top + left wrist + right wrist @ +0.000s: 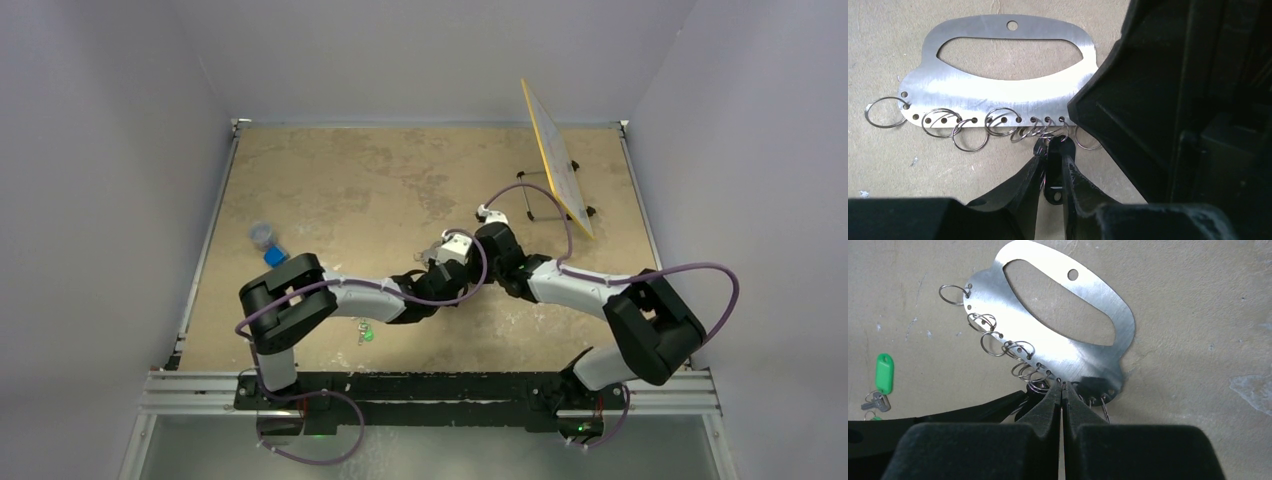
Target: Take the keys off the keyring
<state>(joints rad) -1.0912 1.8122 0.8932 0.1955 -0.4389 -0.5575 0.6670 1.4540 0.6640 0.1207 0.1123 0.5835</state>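
Observation:
The keyring (pixel 998 97) is a flat shiny metal plate with an oval cut-out, lying on the tan table, also shown in the right wrist view (pixel 1088 352). Thin wire rings (pixel 969 135) hang from a row of holes along its lower edge. A key with a black head (pixel 1055 175) hangs from one ring near the right end. My left gripper (pixel 1054 150) is closing on that black head, one finger on each side. My right gripper (pixel 1062 387) is shut, with its tips touching the plate's holed edge just beside the left gripper. In the top view both wrists (pixel 470 248) hide the plate.
A key bunch with a green tag (pixel 884 372) lies left of the plate and shows under the left arm (pixel 367 333). A small cup (pixel 262 235) and a blue block (pixel 275 256) sit at the left. A yellow board on a stand (pixel 557 170) leans at the back right.

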